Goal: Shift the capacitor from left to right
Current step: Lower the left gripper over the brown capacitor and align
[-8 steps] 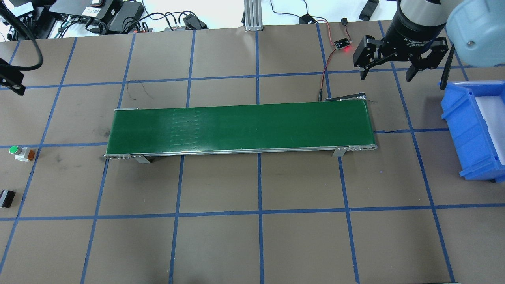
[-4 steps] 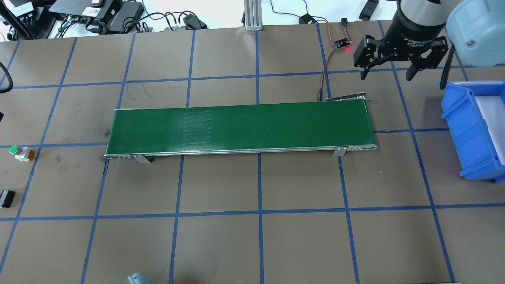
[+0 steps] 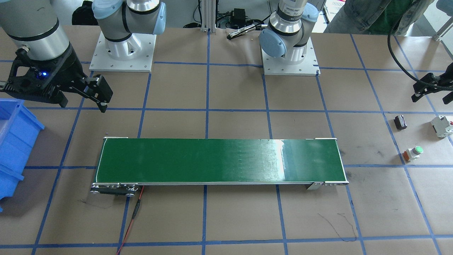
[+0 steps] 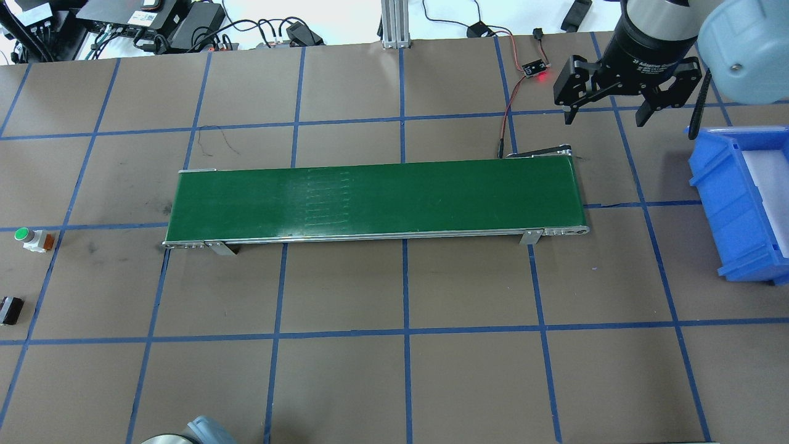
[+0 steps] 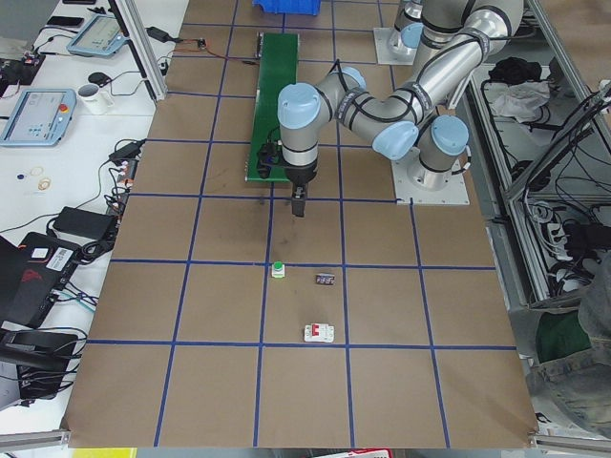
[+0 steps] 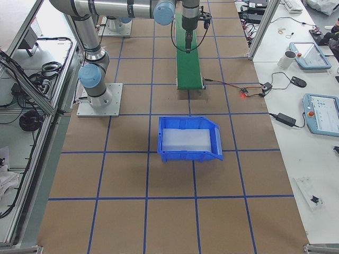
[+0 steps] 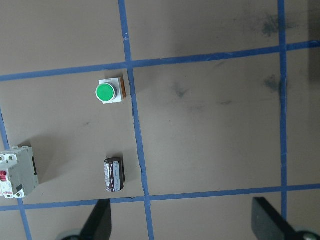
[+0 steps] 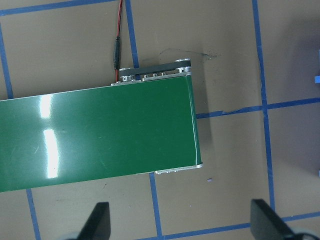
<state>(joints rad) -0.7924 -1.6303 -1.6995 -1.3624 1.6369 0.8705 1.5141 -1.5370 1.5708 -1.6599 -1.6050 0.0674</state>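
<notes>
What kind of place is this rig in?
Probably a robotics lab cell, not a factory line: tape-gridded table, short green conveyor belt, blue bin, control tablets alongside.

So the left hand points straight down with its fingers spread wide apart, and the left arm is stretched out long from its base, elbow bent. The right hand is the same deal: aimed down, fingers spread wide, wrist vertical above it, little blue light glowing on its body.
</notes>
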